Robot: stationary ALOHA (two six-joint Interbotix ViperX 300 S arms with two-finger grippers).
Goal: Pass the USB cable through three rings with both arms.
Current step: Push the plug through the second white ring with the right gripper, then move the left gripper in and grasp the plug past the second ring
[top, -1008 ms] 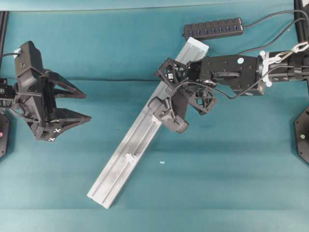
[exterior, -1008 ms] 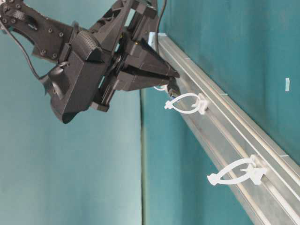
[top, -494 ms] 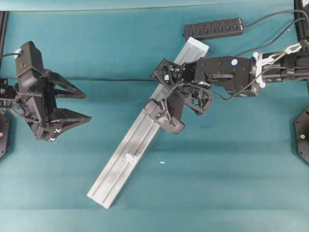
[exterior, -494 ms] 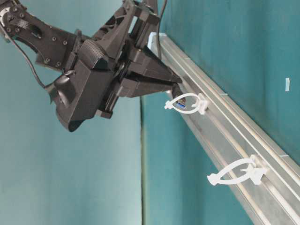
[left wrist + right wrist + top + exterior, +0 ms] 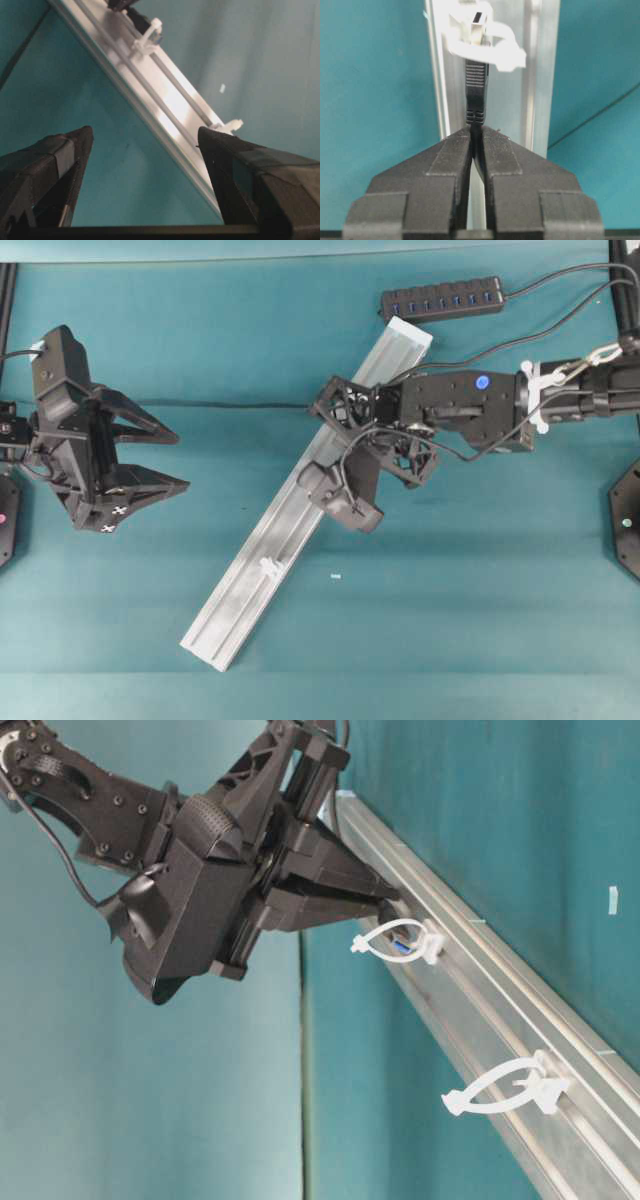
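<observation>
Plug (image 5: pixel 476 85) now farther through ring (image 5: pixel 490 47)

Teal tabletop (image 5: pixel 450 620). Long silver aluminium rail (image 5: pixel 255 575) lying diagonally, running from about seven o'clock up toward one o'clock. Black multi-port hub bar (image 5: pixel 442 298) near twelve o'clock, just beyond the rail's upper end. Tiny white scrap (image 5: pixel 336 576) beside the rail at six o'clock.

two pincers (image 5: pixel 165 458) (image 5: pixel 385 905), one rail (image 5: pixel 290 515), three rings (image 5: pixel 398 940) (image 5: pixel 505 1088), one cable (image 5: pixel 476 85), one hub (image 5: pixel 443 298)
</observation>
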